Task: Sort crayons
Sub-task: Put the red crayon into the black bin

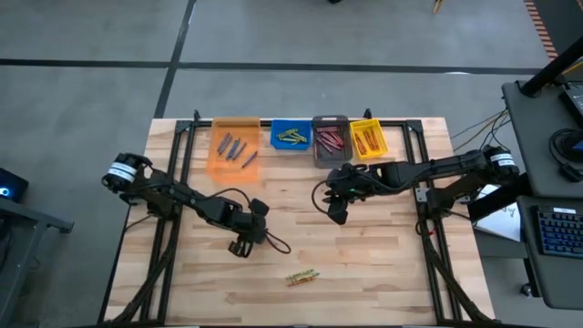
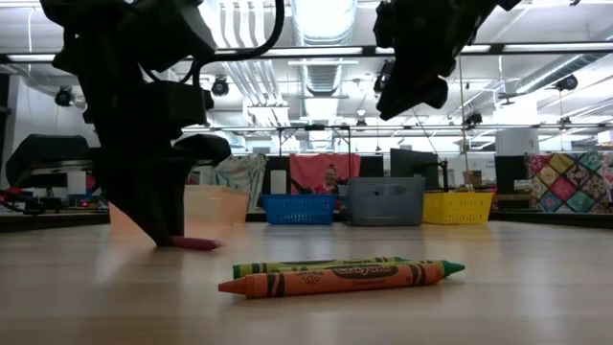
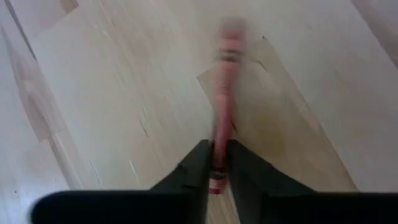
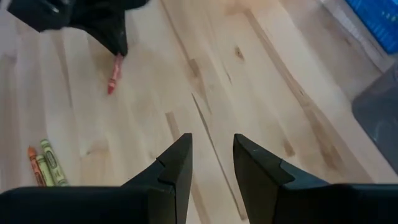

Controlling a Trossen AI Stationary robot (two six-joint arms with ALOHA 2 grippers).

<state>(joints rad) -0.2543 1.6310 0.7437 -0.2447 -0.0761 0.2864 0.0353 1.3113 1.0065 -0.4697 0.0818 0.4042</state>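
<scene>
A red crayon (image 3: 224, 93) lies on the wooden table (image 1: 383, 264) near its middle, and my left gripper (image 3: 217, 169) is shut on its near end. The low view shows the same crayon (image 2: 197, 244) flat on the wood under that gripper (image 2: 169, 236). An orange crayon (image 2: 335, 278) and two green ones (image 2: 316, 264) lie side by side on the table toward its near edge. My right gripper (image 4: 212, 163) hangs open above the table's middle right, holding nothing. More crayons lie inside the bins at the far edge. My left gripper pinches the red crayon at one end (image 3: 217, 155) between its two fingers. The fingers slant down from above, and the crayon runs out ahead of them. Its free end (image 2: 209, 245) rests on the table.
Four bins stand in a row at the far edge: orange (image 1: 235, 150), blue (image 1: 291, 137), grey (image 1: 331, 138), yellow (image 1: 366, 138). A black frame borders the table's sides. Bare wood lies between the grippers and the bins.
</scene>
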